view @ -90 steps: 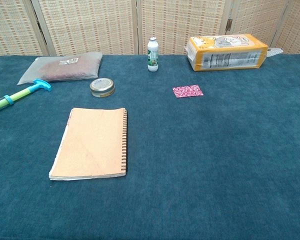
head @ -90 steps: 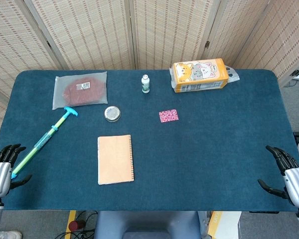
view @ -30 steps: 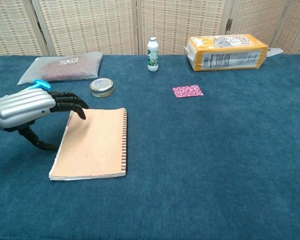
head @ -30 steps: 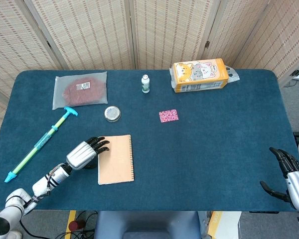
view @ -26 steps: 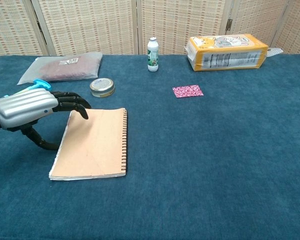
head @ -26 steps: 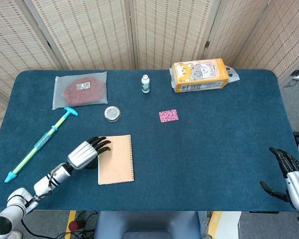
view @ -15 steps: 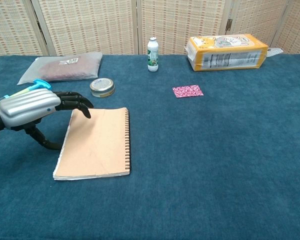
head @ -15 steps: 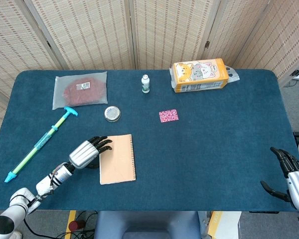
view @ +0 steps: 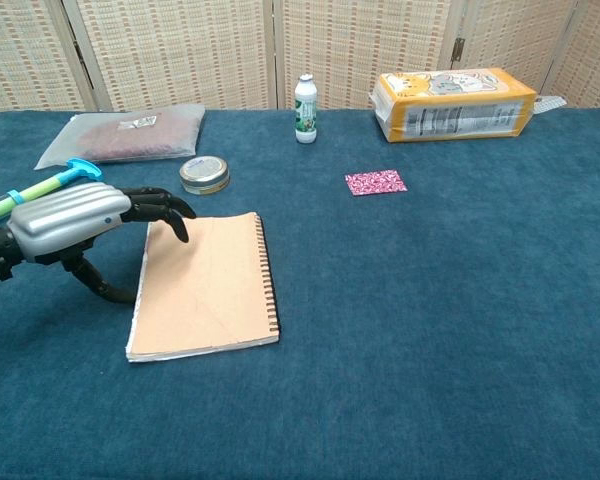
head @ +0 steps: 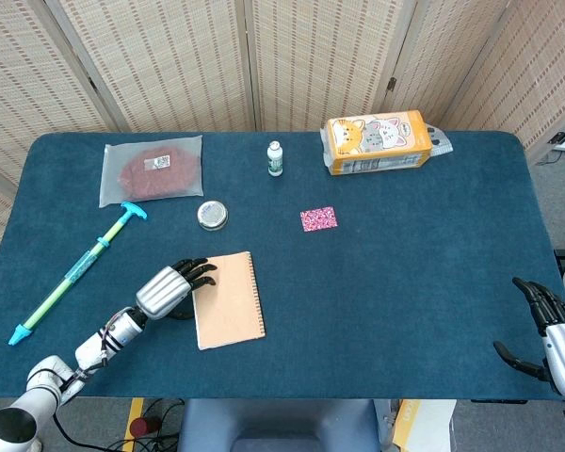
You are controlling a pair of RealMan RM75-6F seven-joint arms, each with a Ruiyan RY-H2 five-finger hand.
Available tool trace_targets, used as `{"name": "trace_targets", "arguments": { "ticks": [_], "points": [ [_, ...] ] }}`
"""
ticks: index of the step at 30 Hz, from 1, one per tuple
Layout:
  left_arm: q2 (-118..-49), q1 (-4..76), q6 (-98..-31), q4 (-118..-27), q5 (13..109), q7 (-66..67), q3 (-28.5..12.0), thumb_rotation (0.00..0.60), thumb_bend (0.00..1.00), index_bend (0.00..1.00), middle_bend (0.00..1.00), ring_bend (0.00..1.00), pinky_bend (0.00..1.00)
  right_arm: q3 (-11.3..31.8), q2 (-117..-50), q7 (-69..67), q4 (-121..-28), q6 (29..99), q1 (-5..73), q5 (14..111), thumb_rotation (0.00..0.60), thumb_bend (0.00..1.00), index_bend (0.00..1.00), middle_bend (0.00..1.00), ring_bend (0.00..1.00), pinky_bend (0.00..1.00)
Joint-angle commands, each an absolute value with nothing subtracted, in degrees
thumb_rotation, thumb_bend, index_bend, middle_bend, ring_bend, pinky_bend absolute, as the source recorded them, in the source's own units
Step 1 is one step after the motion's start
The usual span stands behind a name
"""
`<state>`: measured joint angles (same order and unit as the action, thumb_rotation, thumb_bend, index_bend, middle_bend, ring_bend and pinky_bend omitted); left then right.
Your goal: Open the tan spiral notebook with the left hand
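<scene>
The tan spiral notebook (head: pixel 228 300) (view: pixel 209 284) lies closed on the blue table, its spiral along the right edge, turned slightly askew. My left hand (head: pixel 169 288) (view: pixel 75 222) is at its left edge, fingertips resting on the cover's upper left corner and the thumb down beside the left edge. It holds nothing. My right hand (head: pixel 546 331) stays at the table's near right corner, fingers apart and empty; the chest view does not show it.
A round tin (head: pixel 212 215) sits just beyond the notebook. A green and blue syringe-like pump (head: pixel 76 270) lies to the left. A bagged red item (head: pixel 152 170), a small bottle (head: pixel 275 158), a pink patch (head: pixel 318 218) and an orange cat-print pack (head: pixel 377 141) lie farther back.
My left hand came in from the table's near left corner to the notebook's left edge. In the last second it has pushed the notebook to the right and turned it slightly.
</scene>
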<state>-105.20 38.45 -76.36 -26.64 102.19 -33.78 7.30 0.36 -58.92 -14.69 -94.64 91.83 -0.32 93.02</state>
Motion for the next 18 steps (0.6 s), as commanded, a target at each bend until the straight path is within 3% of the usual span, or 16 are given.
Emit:
{"name": "trace_targets", "arguments": {
  "ticks": [1, 10, 18],
  "points": [
    [-105.42, 38.85, -76.09, -27.14, 101.46, -35.15, 6.95, 0.6, 0.16, 0.33, 0.2, 0.15, 0.26, 0.34, -58.93, -14.69, -94.58, 91.84, -0.37, 93.0, 0.6, 0.26, 0.0, 0.15, 0.1, 0.15],
    [-105.24, 40.12, -76.01, -29.66, 99.45, -37.29, 5.22, 0.6, 0.21, 0.33, 0.2, 0.15, 0.26, 0.5, -59.08, -14.9, -94.29, 92.02, -0.52, 92.88, 0.6, 0.26, 0.0, 0.15, 0.1, 0.15],
    [-104.02, 41.5, -75.37, -33.17, 99.26, -37.91, 5.04, 0.6, 0.39, 0.33, 0.2, 0.15, 0.26, 0.59, -59.15, -15.3, -93.97, 92.27, -0.75, 92.71, 0.6, 0.26, 0.0, 0.15, 0.1, 0.15]
  ]
}}
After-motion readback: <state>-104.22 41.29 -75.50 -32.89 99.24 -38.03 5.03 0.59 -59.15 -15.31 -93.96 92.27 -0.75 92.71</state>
